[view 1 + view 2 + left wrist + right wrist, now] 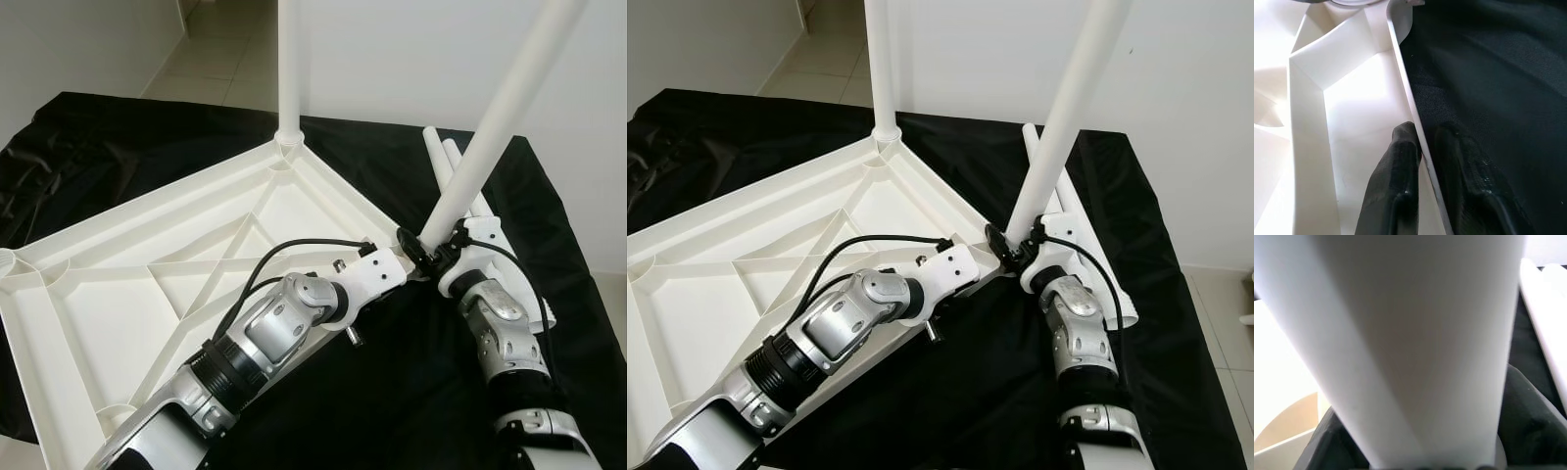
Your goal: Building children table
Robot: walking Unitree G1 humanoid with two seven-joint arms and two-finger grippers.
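White plastic makes up the tabletop (147, 264), which lies upside down on a black cloth (411, 392) so that its ribbed underside faces up. One leg (289, 64) already stands upright in the socket at the far corner of the tabletop. Two more loose legs (453, 171) lie side by side on the cloth, beyond the right arm and beside the tabletop's right-hand corner.

The left gripper (1422, 161) sits at the tabletop's right edge, near that right-hand corner. Its two black fingers (1396, 181) are closed narrowly over the thin rim, one inside the tabletop and one outside on the cloth side, pinching the edge between them. A black cable loops over the left wrist.

The right gripper (438, 250) is just beside that same corner, and it clasps the lower end of a second leg (500, 108). That leg leans, tilted up and away to the right, with its bottom end close to the corner of the tabletop; whether it already touches the socket there cannot be told. In the right wrist view the leg (1415, 342) is close up, with the dark fingers (1528, 411) on either side of it and the loose legs at the edge.

Pale floor tiles (220, 49) show beyond the cloth at the far left, and a white wall (411, 59) stands behind.
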